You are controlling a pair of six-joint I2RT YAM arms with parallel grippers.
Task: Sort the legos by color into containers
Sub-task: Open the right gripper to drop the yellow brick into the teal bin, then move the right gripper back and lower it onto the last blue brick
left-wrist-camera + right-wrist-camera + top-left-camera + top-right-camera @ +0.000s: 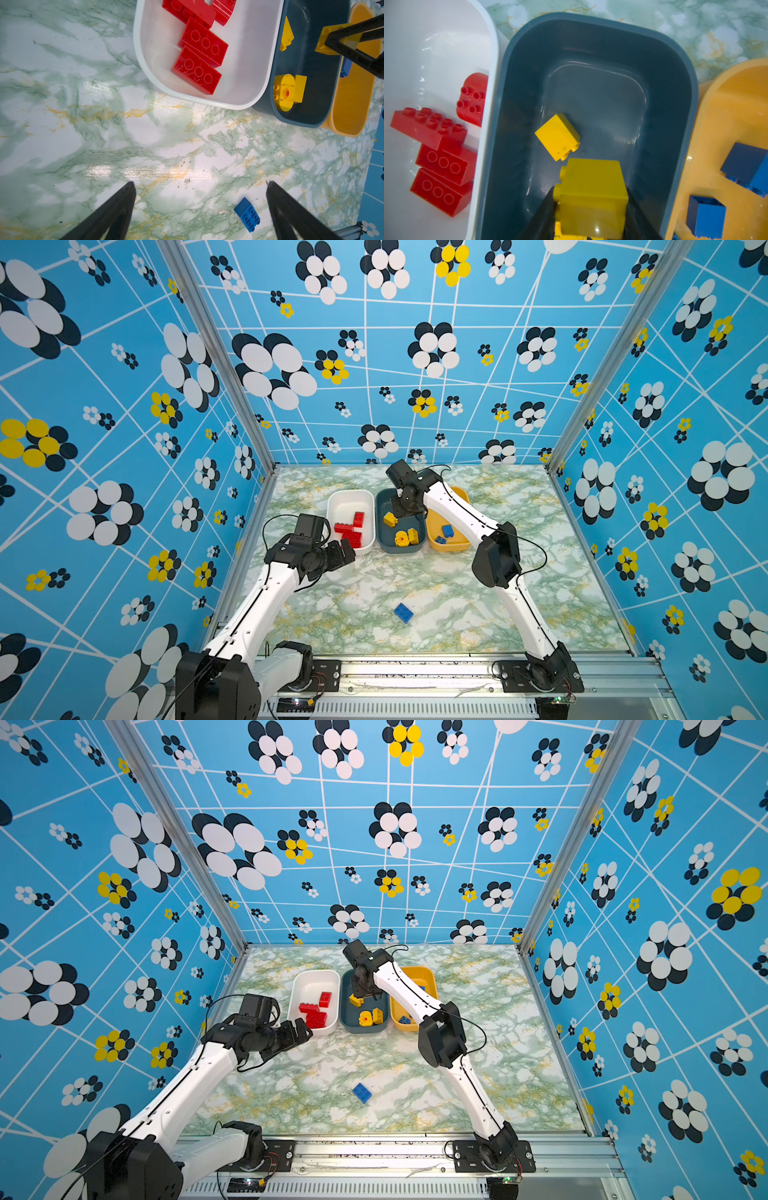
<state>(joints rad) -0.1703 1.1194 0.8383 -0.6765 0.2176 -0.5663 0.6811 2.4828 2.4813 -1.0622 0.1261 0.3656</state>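
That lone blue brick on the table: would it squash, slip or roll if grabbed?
The blue brick looks like hard moulded plastic, so it probably won't squash. Its flat, boxy sides suggest sliding rather than rolling if pushed. Its smooth faces might slip slightly in a grip.

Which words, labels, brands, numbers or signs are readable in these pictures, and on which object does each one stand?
No word, brand or number can be read in any view.
On the rounded yellow brick in the dark teal tub: a red sun-like sign, no letters; the small dark marks above it are too blurred to read.
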